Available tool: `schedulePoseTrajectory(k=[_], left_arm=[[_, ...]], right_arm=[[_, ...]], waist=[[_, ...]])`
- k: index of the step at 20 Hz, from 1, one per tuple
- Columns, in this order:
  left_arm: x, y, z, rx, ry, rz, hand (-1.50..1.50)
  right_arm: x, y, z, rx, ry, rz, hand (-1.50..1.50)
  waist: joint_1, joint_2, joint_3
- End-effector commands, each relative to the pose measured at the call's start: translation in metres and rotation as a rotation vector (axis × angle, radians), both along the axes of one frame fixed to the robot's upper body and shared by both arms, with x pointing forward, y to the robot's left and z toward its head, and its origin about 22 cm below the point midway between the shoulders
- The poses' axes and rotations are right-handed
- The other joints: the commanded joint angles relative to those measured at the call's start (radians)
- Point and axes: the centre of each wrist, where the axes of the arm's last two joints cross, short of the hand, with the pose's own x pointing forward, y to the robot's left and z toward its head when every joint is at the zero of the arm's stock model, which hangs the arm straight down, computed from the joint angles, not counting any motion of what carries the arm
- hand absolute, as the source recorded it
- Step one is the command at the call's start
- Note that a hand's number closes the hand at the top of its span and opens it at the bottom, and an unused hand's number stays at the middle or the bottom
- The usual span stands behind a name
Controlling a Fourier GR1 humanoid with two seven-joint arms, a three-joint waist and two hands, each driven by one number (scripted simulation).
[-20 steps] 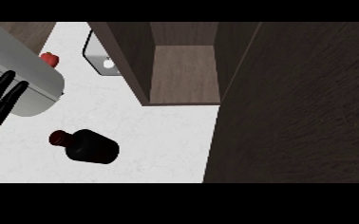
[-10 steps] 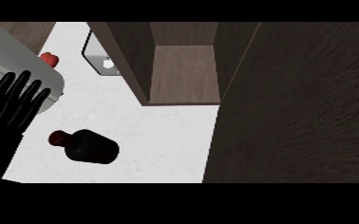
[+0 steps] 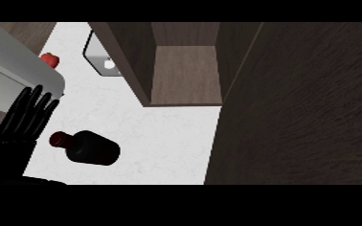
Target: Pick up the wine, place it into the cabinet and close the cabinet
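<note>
Left hand (image 3: 27, 117) is showing further into frame than half a second ago: more of the black fingers are now visible at the left edge, lower down by the grey rounded appliance (image 3: 21, 72) corner. Everything else is sitting where it was.

Left hand state: fingers are straight and spread, pointing up the frame, holding nothing. It is hovering just left of the wine bottle (image 3: 88, 146), near it, and whether it is touching I cannot tell.

Right hand is not showing in this view.

Wine bottle is standing upright on the white worktop (image 3: 163, 134), dark body toward the right, red cap showing at the left toward the hand. It is sitting in the lower left of the worktop, well apart from the cabinet opening.

Cabinet (image 3: 185, 72) is standing open, brown interior showing between dark side walls, nothing visible inside. A large dark wood-grain panel (image 3: 290, 115) is filling the right side of the view.

A small red object (image 3: 50, 60) is sitting beside the grey appliance at upper left. A rounded dark-edged glassy item (image 3: 105, 60) with a small white spot is sitting just left of the cabinet's side wall.
</note>
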Motion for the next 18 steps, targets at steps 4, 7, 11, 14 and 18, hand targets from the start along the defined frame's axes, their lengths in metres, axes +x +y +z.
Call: schedulePoseTrajectory(k=[4,7,11,14,18], left_arm=[[-0.008,0.008,-0.049,0.035,0.034,0.020,-1.50],[-0.025,0.019,-0.050,0.018,0.037,0.041,-1.50],[-0.011,0.025,-0.077,0.040,0.087,0.011,-1.50],[-0.009,0.021,-0.084,0.026,0.086,0.010,-1.50],[0.000,0.028,-0.097,0.045,0.096,0.038,-1.50]], right_arm=[[-0.028,-0.007,0.021,0.001,-0.094,-0.054,-1.50],[-0.042,-0.013,0.027,0.017,-0.084,-0.050,-1.50],[-0.037,-0.010,0.022,0.000,-0.103,-0.046,-1.50],[-0.035,-0.013,0.028,-0.006,-0.096,-0.040,-1.50],[-0.043,-0.021,0.029,-0.008,-0.086,-0.038,-1.50]], waist=[[0.001,0.000,0.000],[0.001,-0.003,0.000],[-0.008,-0.001,0.000],[0.000,0.001,0.000],[-0.005,0.001,0.001]])
